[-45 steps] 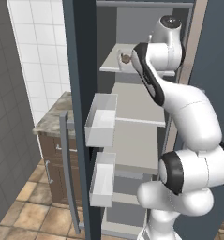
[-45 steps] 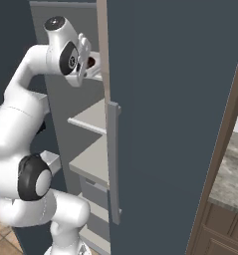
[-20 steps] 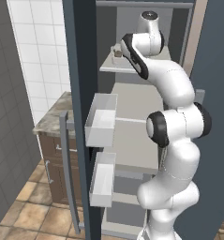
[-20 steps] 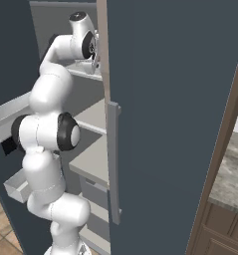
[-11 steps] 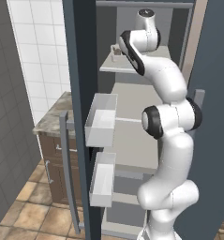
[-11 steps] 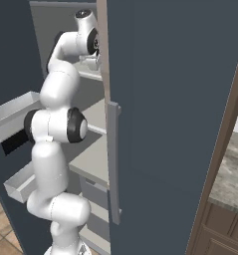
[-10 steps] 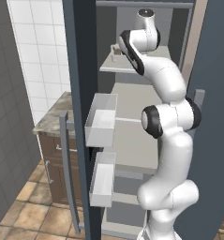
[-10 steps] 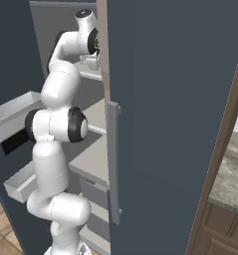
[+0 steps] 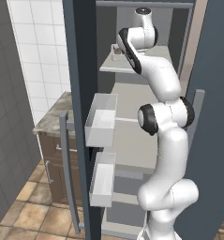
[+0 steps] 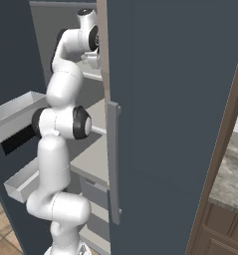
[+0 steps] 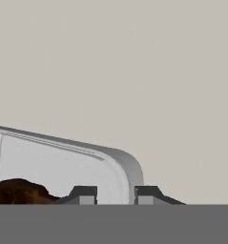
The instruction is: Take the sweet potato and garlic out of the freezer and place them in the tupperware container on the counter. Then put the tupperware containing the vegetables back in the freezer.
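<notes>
**Left base view.** The arm (image 9: 160, 93) is found stretched further into the freezer (image 9: 80, 70) than two seconds ago, and hardly shifted over the last half second. The claw (image 9: 116, 50) is held at the upper shelf (image 9: 111, 65). The worktop (image 9: 52, 119) is seen well below the claw and to its side. From this the carry is judged finished, with the set-down and release in hand.

**Right base view.** The arm (image 10: 60, 94) is seen raised to the same upper shelf, beside the edge of the door (image 10: 165, 99). The tips of the claw cannot be made out here.

**Hand view.** The claw (image 11: 115, 194) is set narrow, and the rounded corner rim of the tupperware (image 11: 120, 162) is pinched between its tips. The grip is judged to be on the point of easing. The sweet potato (image 11: 15, 193) is lying inside the tupperware, beside the claw. The garlic cannot be made out.
</notes>
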